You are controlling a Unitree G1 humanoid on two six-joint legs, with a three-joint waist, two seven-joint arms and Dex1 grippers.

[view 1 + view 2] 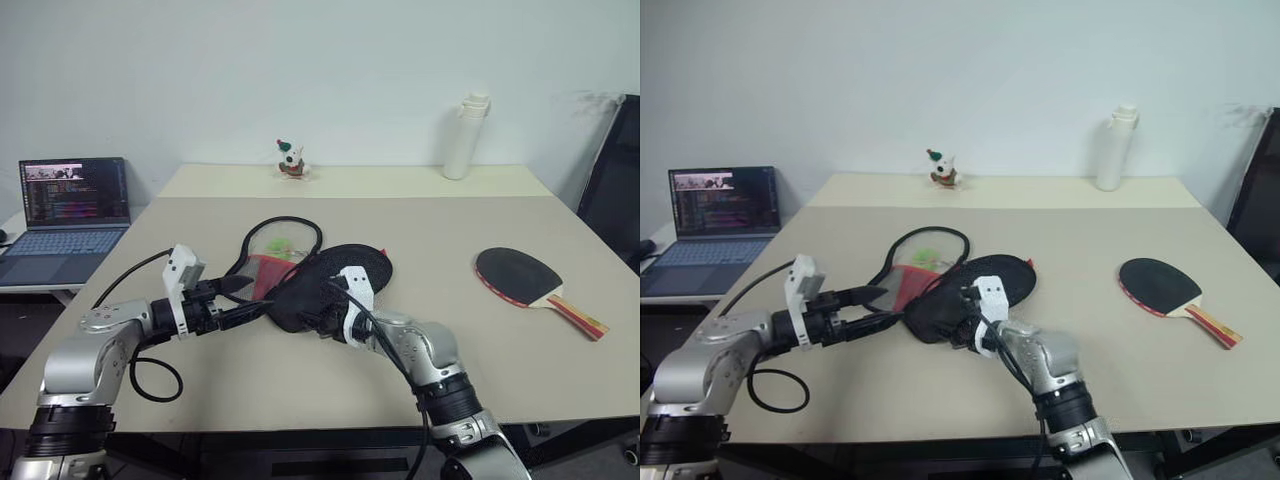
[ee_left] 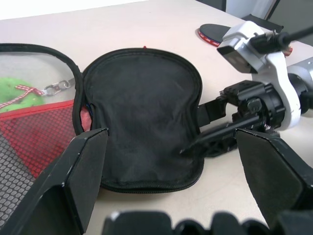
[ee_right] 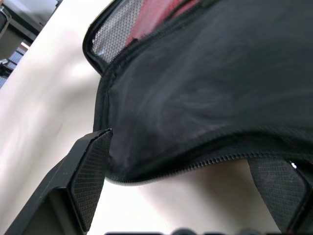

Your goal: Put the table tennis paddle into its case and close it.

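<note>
Fingers (image 1: 308, 312) spread at case (image 2: 142, 117) edge — paddle (image 1: 520, 274) apart, rightward

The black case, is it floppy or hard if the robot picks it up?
Probably floppy: the case is soft fabric with a mesh flap lying flat open on the table. It looks light, so a push would likely slide or bunch it. One flap might dangle if only its edge is lifted.

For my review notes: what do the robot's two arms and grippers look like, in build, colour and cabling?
Both arms are silver-grey metal with black joint bands. Each wrist carries a white block-shaped housing. The left gripper and the right gripper each have two black fingers; up close the pads show a fine cross-hatched texture. Black cables run along both forearms, with a loose loop hanging beside the left arm.
</note>
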